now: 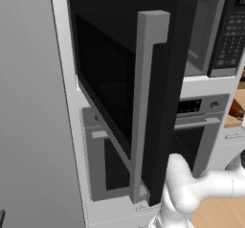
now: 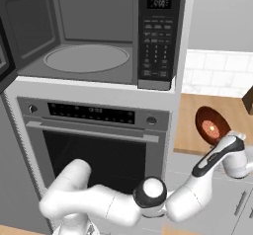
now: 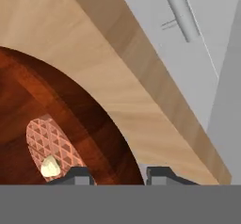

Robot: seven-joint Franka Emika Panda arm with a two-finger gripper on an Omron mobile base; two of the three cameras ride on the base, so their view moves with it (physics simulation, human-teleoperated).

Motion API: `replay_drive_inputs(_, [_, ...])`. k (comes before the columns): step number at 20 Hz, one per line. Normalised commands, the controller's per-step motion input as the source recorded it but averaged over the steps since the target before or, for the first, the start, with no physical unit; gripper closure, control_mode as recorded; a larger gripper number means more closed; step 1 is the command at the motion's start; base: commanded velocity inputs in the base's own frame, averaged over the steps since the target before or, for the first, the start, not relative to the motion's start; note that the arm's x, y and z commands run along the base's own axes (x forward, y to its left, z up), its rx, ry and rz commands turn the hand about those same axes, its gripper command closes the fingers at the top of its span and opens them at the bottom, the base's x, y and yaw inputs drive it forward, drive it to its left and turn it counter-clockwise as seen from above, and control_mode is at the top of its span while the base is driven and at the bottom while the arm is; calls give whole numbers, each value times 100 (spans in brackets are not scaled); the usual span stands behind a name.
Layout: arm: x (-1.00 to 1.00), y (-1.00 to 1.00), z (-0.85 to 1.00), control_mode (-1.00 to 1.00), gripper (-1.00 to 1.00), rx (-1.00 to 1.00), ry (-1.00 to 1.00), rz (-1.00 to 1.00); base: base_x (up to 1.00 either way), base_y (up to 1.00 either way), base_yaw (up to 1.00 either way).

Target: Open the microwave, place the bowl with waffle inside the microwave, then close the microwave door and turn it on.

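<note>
the door (image 1: 119,93) is standing swung wide to the left, its grey handle (image 1: 146,102) facing the left base camera, so the cavity (image 2: 74,41) with its round plate (image 2: 86,58) is lying bare and ready to take the bowl. the keypad (image 2: 158,36) is sitting to the right of the cavity, free for the last step. the oven (image 2: 94,140) below is shut and is playing no part.

the arm is reaching far to the right, past the oven, because the bowl (image 2: 211,125) is sitting on the wooden counter (image 2: 190,125) beside the oven stack, not in front of it. the gripper (image 3: 117,173) is coming at the bowl's near wall, one fingertip (image 3: 77,175) inside the rim over the dark wood and the other fingertip (image 3: 164,173) outside over the counter. that straddle looks chosen so the thin wall is caught between them, since the bowl is too wide to grasp whole. the fingers are standing partly apart with the rim between them; whether they are gripping it yet i cannot tell.

the waffle (image 3: 52,148) is lying low in the bowl with a pale pat on it, clear of the inner fingertip, so a pinch on the rim should not disturb it. i judge the grasp is under way and the carry to the cavity is next; a one-sided hold could let the bowl tilt.
</note>
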Motion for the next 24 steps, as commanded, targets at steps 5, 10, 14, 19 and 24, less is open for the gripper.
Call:
replay_drive_inputs(5, [-57,0,61,-100,100,4,-35,0,0,0,0])
replay_drive_inputs(10, [-50,0,35,-100,100,-5,-31,2,0,0,0])
replay_drive_inputs(14, [-16,0,-7,-100,100,-13,-6,0,0,0,0])
replay_drive_inputs(19, [-69,-26,1,-100,100,-4,-10,0,0,0,0])
replay_drive_inputs(24, [-99,-32,23,-100,100,-14,-15,0,0,0,0])
